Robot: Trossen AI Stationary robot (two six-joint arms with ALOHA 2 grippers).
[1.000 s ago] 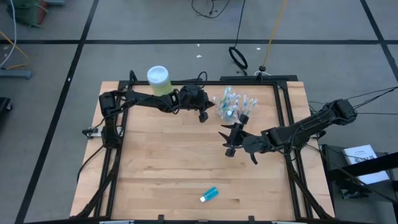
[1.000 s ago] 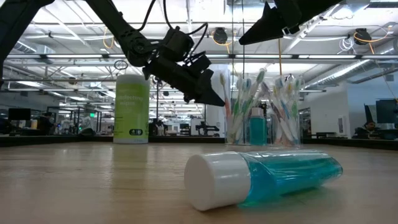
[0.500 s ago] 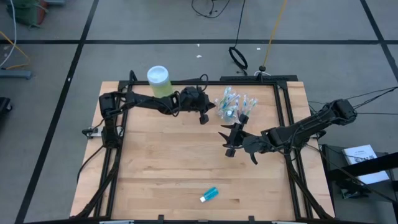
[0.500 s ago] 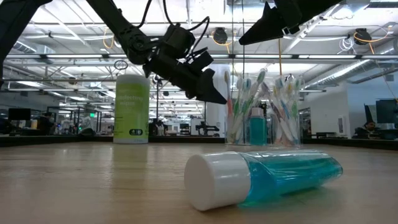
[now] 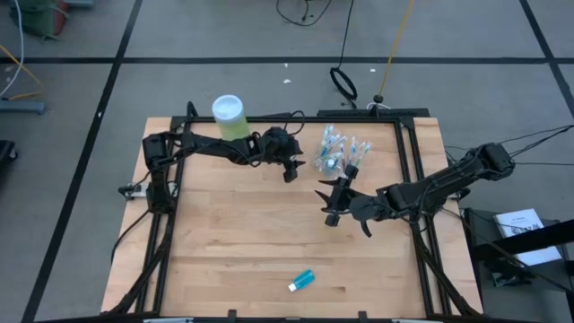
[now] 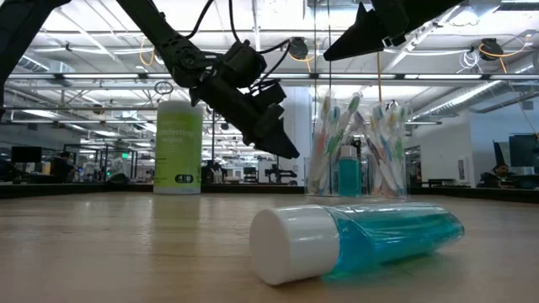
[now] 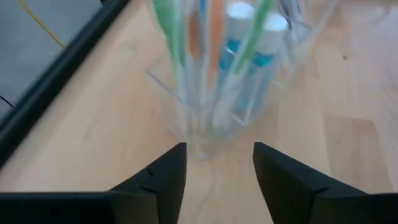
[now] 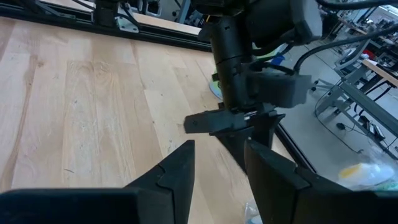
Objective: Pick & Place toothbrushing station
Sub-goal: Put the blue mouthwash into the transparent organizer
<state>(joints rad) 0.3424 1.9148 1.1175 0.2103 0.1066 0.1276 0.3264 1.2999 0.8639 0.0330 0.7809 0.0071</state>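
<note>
**Clear cup directly ahead of the left gripper**

Clear plastic cup (image 5: 338,157), packed with upright toothbrushes (image 7: 211,56), stands near the table's far edge. The left gripper (image 5: 291,168) sits just beside it, fingers parted and empty, the cup dead ahead in its wrist view. The right gripper (image 5: 333,203) hangs nearer the table's middle, fingers apart, holding nothing. One small bottle of blue liquid (image 5: 302,281) lies flat, well apart, near the front edge.

Robotics lab: wooden table (image 5: 233,233) in black frame, ceiling light strips (image 6: 101,63), distant workstations (image 6: 514,156).
</note>
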